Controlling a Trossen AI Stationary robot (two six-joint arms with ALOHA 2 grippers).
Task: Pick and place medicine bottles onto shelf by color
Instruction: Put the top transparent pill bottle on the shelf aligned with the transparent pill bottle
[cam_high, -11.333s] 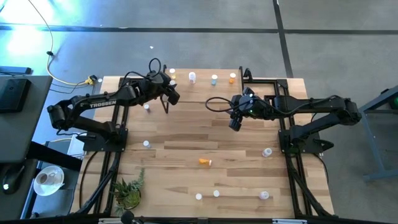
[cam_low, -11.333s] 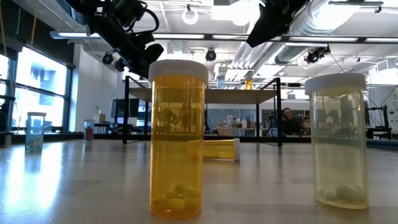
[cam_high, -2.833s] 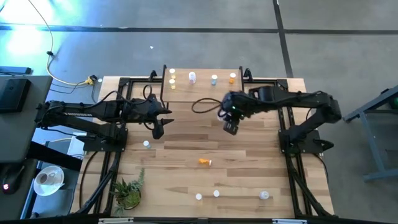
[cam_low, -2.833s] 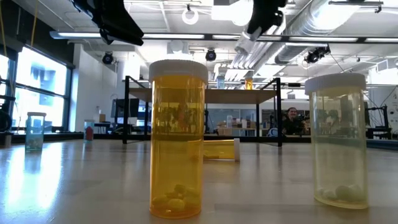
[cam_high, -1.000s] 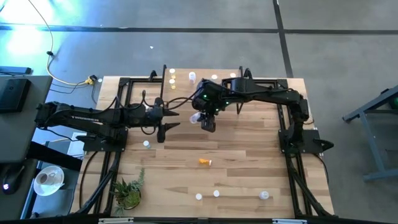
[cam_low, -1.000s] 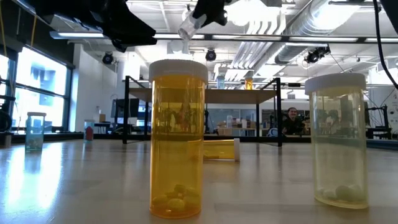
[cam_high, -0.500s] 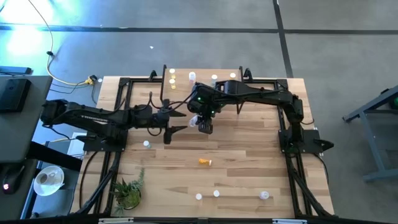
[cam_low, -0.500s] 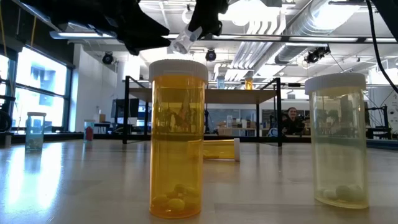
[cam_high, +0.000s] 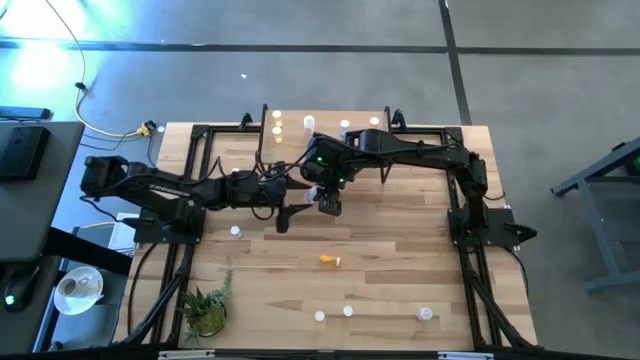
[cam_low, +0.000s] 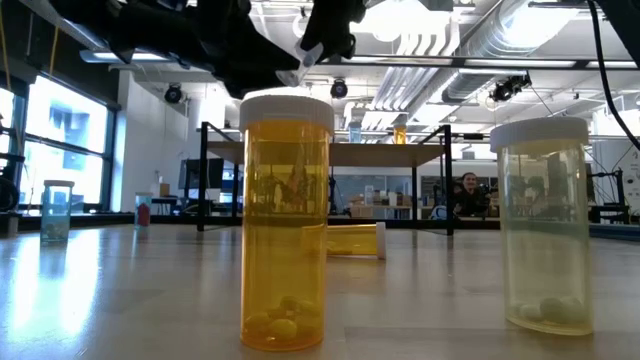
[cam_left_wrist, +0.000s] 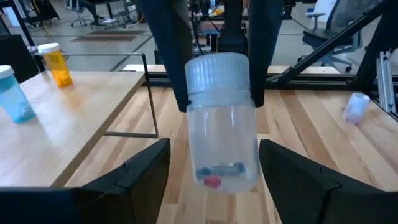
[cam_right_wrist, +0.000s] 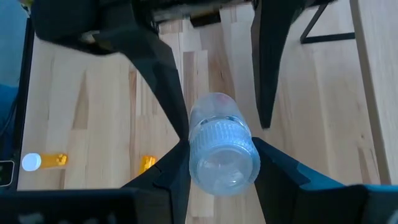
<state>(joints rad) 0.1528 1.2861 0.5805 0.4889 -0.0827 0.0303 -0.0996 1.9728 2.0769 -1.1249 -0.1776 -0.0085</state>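
My right gripper (cam_right_wrist: 224, 177) is shut on a clear medicine bottle (cam_left_wrist: 222, 134) with a white cap, held in the air over the table's middle (cam_high: 316, 190). My left gripper (cam_left_wrist: 214, 180) is open. Its two fingers stand on either side of that bottle's body; whether they touch it I cannot tell. The shelf (cam_high: 325, 133), a light-wood board on black legs, stands at the table's far edge. On it stand two yellowish (cam_high: 277, 118), a white (cam_high: 309, 122), a bluish (cam_high: 344, 126) and an orange bottle (cam_high: 373, 123). My right gripper pinches the bottle's white cap (cam_left_wrist: 217, 74) between its two fingers (cam_left_wrist: 168, 56), one on each side of the cap. The fingers slant down from the table's right. The bottle's body sticks out beyond the fingertips, tilted, base lowest, lifted clear of the table.
An orange bottle (cam_high: 329, 260) lies on its side at mid-table. A white bottle (cam_high: 235, 232) stands to the left, and three more (cam_high: 347, 311) stand near the front edge. A potted plant (cam_high: 205, 310) sits at the near left corner.
My left gripper has reached toward the table's right, up to the bottle in my right gripper, and its fingers now flank the bottle's body. My right gripper has moved to the left with the bottle, then kept still.
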